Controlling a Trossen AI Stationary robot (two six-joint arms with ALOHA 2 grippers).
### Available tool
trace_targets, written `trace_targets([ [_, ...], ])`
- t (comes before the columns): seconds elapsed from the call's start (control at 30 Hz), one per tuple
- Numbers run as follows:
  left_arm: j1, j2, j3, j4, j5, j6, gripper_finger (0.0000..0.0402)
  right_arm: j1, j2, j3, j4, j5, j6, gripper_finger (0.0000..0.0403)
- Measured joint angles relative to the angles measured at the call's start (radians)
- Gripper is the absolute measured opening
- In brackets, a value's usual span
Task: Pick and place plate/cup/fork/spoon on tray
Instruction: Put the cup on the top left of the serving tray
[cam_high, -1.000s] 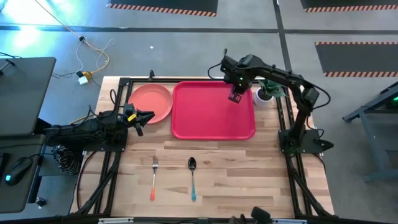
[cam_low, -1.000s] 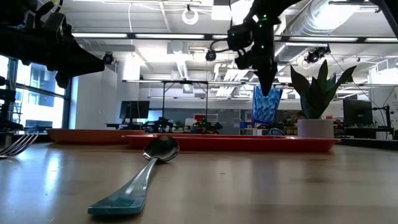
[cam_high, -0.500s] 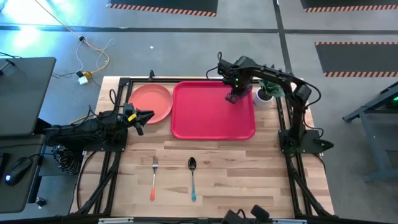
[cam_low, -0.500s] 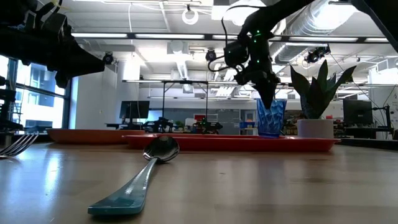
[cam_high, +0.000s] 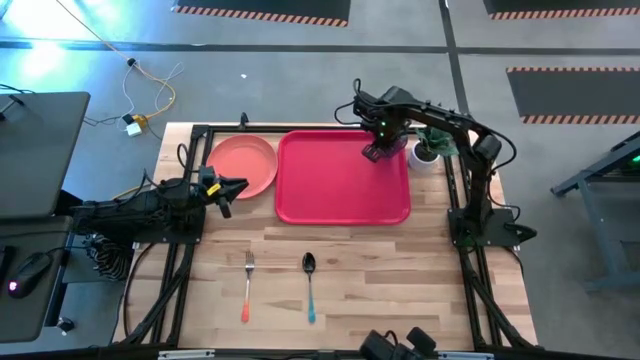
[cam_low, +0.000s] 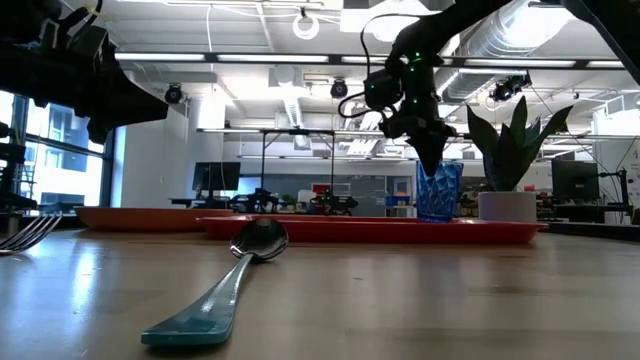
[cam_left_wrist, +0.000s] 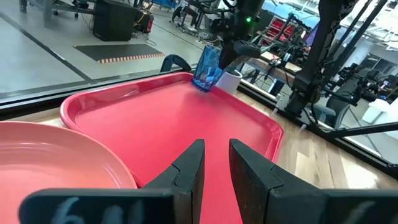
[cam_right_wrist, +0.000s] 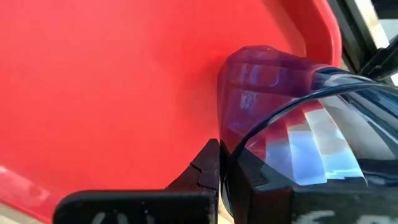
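The red tray (cam_high: 340, 190) lies at the table's far middle, with the pink plate (cam_high: 243, 165) to its left. My right gripper (cam_high: 373, 152) is over the tray's far right corner, shut on the blue cup (cam_low: 438, 190), which also shows in the left wrist view (cam_left_wrist: 207, 67). The fork (cam_high: 247, 285) and the spoon (cam_high: 309, 287) lie flat on the wood near the front edge. My left gripper (cam_high: 225, 190) waits beside the plate's near rim, its fingers a narrow gap apart and empty. My right gripper holds the cup by its rim wall (cam_right_wrist: 225, 146), one finger outside (cam_right_wrist: 208, 163) and one inside, seen through the clear wall. The fingers come from above, slanting down. The cup stands nearly upright, its base (cam_right_wrist: 249, 59) down at the tray's floor.
A white pot with a green plant (cam_high: 427, 153) stands just right of the tray's far right corner, close to my right arm. Bare wood lies between the tray and the cutlery. Black frame rails run along the table's left and right edges.
My right gripper has gone down and a little toward the far edge with the cup. The cup hung clear above the tray and now has its base down at the tray's far right corner.
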Motion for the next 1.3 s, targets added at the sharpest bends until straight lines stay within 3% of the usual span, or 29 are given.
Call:
trace_targets([
  [0.9, 0.000, 0.000, 0.000, -0.003, -0.026, 0.000, 0.0062, -0.004, 0.005, -0.025, 0.020, -0.020, -0.027, 0.0001],
  [1.3, 0.000, 0.000, 0.000, -0.003, -0.026, 0.000, 0.0062, -0.004, 0.005, -0.025, 0.020, -0.018, -0.028, 0.0034],
])
